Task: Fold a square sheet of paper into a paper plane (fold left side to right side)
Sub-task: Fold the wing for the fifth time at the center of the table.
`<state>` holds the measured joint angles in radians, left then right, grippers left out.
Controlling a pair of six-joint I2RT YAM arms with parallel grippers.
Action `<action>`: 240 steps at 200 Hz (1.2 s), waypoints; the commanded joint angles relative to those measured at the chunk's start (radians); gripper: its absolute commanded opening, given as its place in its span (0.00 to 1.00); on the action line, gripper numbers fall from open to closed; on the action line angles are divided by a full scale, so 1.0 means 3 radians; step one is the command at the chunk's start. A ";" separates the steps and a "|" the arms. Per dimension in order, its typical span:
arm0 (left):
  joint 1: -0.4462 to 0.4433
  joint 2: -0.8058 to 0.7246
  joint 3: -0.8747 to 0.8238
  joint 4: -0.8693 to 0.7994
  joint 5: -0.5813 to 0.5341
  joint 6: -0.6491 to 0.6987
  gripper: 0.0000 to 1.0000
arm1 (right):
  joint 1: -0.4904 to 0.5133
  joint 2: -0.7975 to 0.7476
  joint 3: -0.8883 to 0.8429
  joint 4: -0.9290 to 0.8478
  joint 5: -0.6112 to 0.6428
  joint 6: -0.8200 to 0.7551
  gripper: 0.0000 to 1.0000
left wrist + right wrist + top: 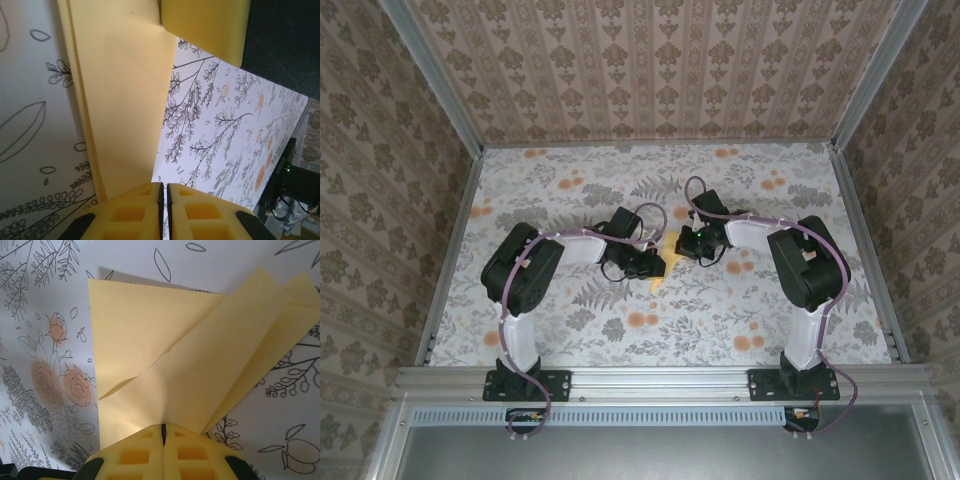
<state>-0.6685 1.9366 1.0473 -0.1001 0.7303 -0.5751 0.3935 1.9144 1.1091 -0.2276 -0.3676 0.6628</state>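
Flower-printed cloth [570,190] covers the table, and patterned wallpaper [650,60] lines the walls around it. Both arms reach inward and meet near the middle of the table, where the pale-yellow sheet of paper [659,279] lies, already folded into layers with slanting edges. From above, slivers of it show between and under the two wrists. The left gripper [162,186] has its pads drawn together with a thin slit between them. They sit over the near end of a long folded strip of the sheet, which lies flat on the cloth. The right gripper [163,426] is clamped, pads meeting, on an upper flap of the sheet. That flap lifts off the layer beneath, its left edge curling up. In the left wrist view one of its pads [205,25] touches the strip's far edge.
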 commanded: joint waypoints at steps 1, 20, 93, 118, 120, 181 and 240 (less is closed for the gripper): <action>-0.0038 0.0058 -0.0078 -0.0131 -0.0074 0.0086 0.13 | -0.0021 0.0041 -0.0036 -0.0189 0.0075 -0.0060 0.04; -0.0062 0.0064 -0.0087 -0.0145 -0.0103 0.0081 0.13 | -0.0023 0.0023 -0.0008 -0.0169 0.0054 -0.0067 0.04; -0.0110 0.0105 -0.0234 -0.0085 -0.0239 0.0020 0.08 | -0.0152 -0.0482 -0.0095 0.0097 -0.0167 -0.0126 0.01; -0.0118 0.0114 -0.0236 -0.0035 -0.0209 0.0037 0.06 | -0.0126 -0.0647 -0.0337 0.0357 -0.0402 -0.0049 0.00; -0.0118 0.0115 -0.0235 -0.0035 -0.0214 0.0040 0.06 | -0.0122 -0.0651 -0.0364 0.0385 -0.0415 -0.0033 0.00; -0.0123 0.0086 -0.0235 -0.0077 -0.0228 0.0061 0.06 | 0.0160 -0.0470 -0.0542 0.0727 -0.0469 0.0060 0.00; -0.0123 0.0079 -0.0226 -0.0105 -0.0236 0.0072 0.06 | 0.0170 -0.0249 -0.0493 0.0650 -0.0334 -0.0114 0.00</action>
<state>-0.6922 1.9366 1.0115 -0.0555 0.6987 -0.5755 0.4458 1.8156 0.9543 -0.0257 -0.4866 0.6605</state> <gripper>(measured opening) 0.060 0.048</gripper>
